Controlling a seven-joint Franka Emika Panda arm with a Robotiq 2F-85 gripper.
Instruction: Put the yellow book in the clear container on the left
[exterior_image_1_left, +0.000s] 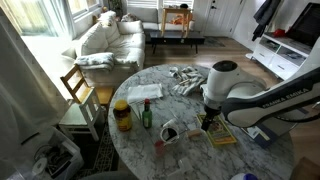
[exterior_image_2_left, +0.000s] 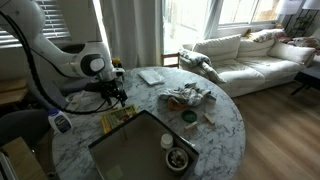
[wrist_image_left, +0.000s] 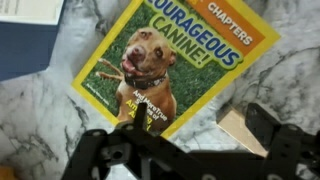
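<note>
The yellow book (wrist_image_left: 165, 55) lies flat on the marble table, cover up, showing a dog and the words "Courageous Canine". It also shows in both exterior views (exterior_image_1_left: 223, 136) (exterior_image_2_left: 113, 120). My gripper (wrist_image_left: 205, 125) hangs just above the book's lower edge, open and empty, with one finger over the cover and the other beyond the book's edge. It shows in both exterior views (exterior_image_1_left: 210, 123) (exterior_image_2_left: 112, 100). The clear container (exterior_image_1_left: 147, 92) (exterior_image_2_left: 150, 76) lies flat and apart from the book, across the table.
A crumpled cloth (exterior_image_1_left: 185, 80) (exterior_image_2_left: 187, 97) lies mid-table. An amber jar (exterior_image_1_left: 122, 116), a green bottle (exterior_image_1_left: 146, 115) and a cup (exterior_image_1_left: 170, 130) stand near the table's edge. A big grey box (exterior_image_2_left: 140, 150) sits beside the book. A blue object (wrist_image_left: 25, 45) lies next to the book.
</note>
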